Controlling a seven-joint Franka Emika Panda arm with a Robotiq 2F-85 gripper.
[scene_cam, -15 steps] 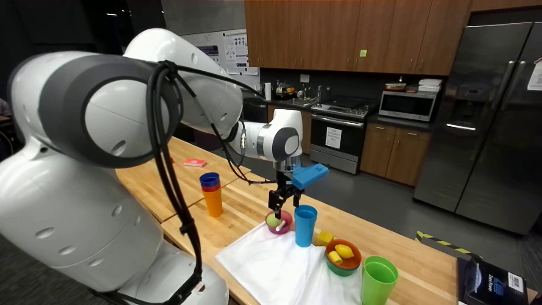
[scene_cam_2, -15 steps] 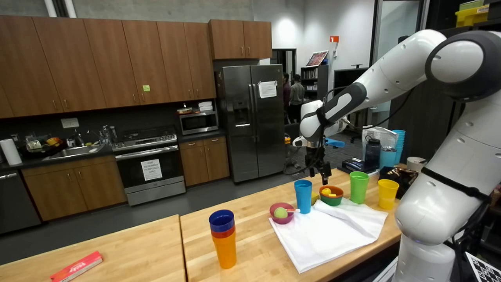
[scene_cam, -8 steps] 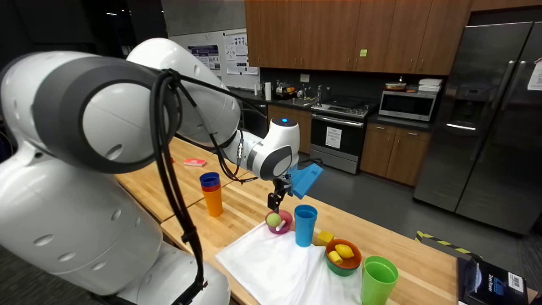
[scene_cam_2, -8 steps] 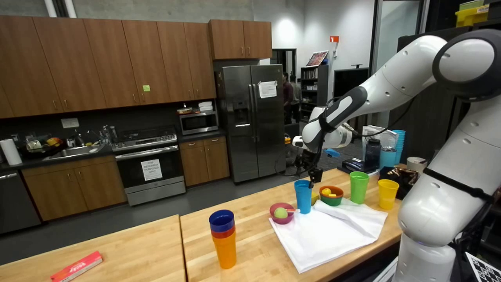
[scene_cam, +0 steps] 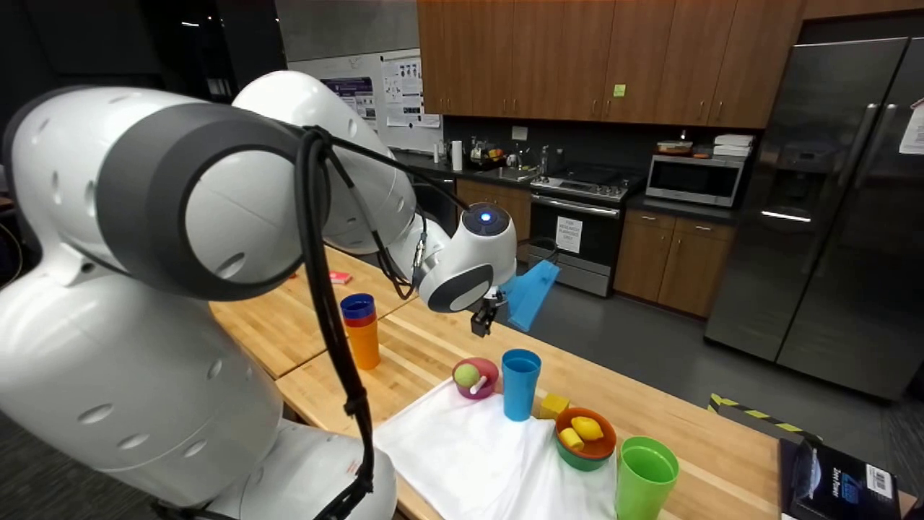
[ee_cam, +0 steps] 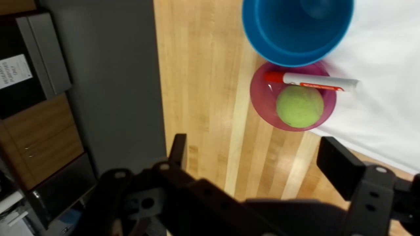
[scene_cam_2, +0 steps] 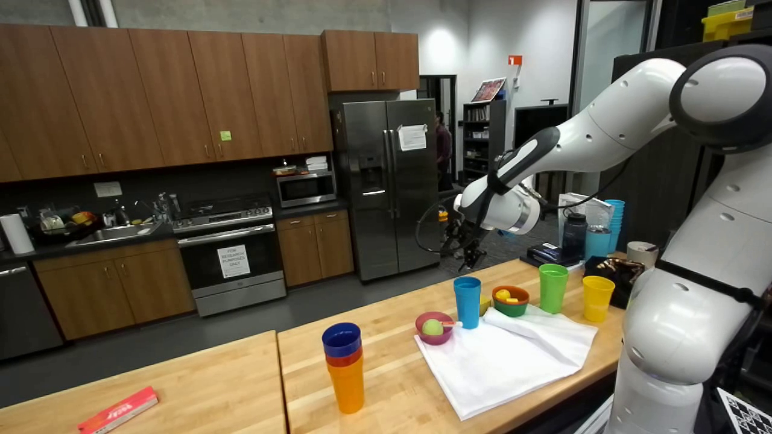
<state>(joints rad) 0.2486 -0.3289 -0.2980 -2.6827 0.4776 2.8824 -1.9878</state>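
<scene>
Wrist view first: the pincer (ee_cam: 253, 147) stands spread wide, the wooden tabletop (ee_cam: 203, 98) showing through its gap. In both exterior views we see it tilted, hanging in the air above the tabletop and apart from the things there. Nearest it, just ahead and lower down, we note a pink bowl (ee_cam: 262, 96) with a green ball (ee_cam: 299, 106) inside, and a marker (ee_cam: 313, 81) laid across it — red cap within the bowl, white end out past the rim over a white cloth (ee_cam: 390, 49). Just beside the bowl is a blue cup (ee_cam: 298, 31), upright; from above its mouth overlaps the bowl's edge, and we cannot tell whether they touch. A little farther along, in an exterior view, a yellow block (scene_cam: 554, 405) sits between that cup and two nested bowls, an orange bowl (scene_cam: 596, 450) inside a green bowl (scene_cam: 580, 463). The orange one carries a lemon (scene_cam: 587, 428) and a smaller yellow piece (scene_cam: 572, 440). Next come an upright green cup (scene_cam: 644, 480) and, past it, a yellow cup (scene_cam_2: 597, 298). On the pink bowl's other side we find a cup stack (scene_cam_2: 348, 383) — orange below, red and blue above — then, across the seam, a flat red box (scene_cam_2: 119, 411). Well beyond: a stove (scene_cam_2: 232, 283), a microwave (scene_cam_2: 306, 188), a steel fridge (scene_cam_2: 374, 187), wooden cupboards (scene_cam_2: 163, 96), and a person (scene_cam_2: 444, 144) partly hidden beside the fridge.
</scene>
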